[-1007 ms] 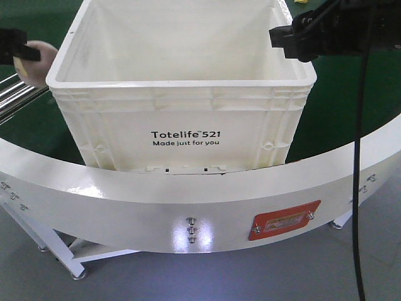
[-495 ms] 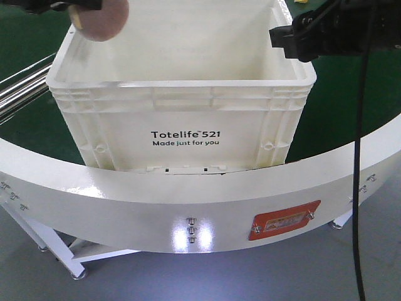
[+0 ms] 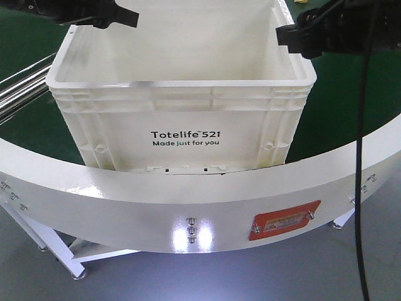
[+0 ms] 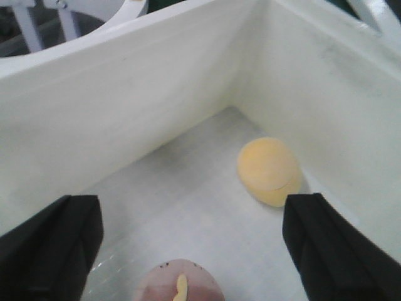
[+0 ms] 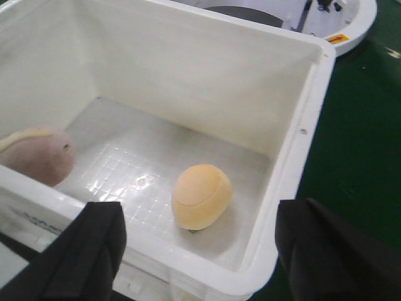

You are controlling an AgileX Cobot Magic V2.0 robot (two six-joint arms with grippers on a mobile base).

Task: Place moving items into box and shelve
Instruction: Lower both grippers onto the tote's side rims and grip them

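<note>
The white box (image 3: 182, 113), printed "Totelife 521", stands on the green surface. Both moving items lie on its floor. The yellow-orange egg-shaped one (image 5: 200, 194) (image 4: 269, 169) rests near the right wall. The pinkish-brown one (image 5: 37, 157) (image 4: 182, 285), with a yellow mark, lies at the left side. My left gripper (image 3: 116, 15) (image 4: 194, 207) hovers open above the box's back left corner, over the pinkish item and not touching it. My right gripper (image 3: 291, 37) (image 5: 200, 216) stands open above the box's right rim (image 5: 307, 125), holding nothing.
A curved white rail (image 3: 188, 200) with a red label (image 3: 285, 221) runs in front of the box. Metal rollers (image 3: 15, 94) lie at the left. A black cable (image 3: 358, 157) hangs down on the right. Green surface (image 3: 351, 94) surrounds the box.
My left gripper carried the pinkish-brown item from the left of the box to above it and let go; the item now lies inside. The right gripper barely moved.
</note>
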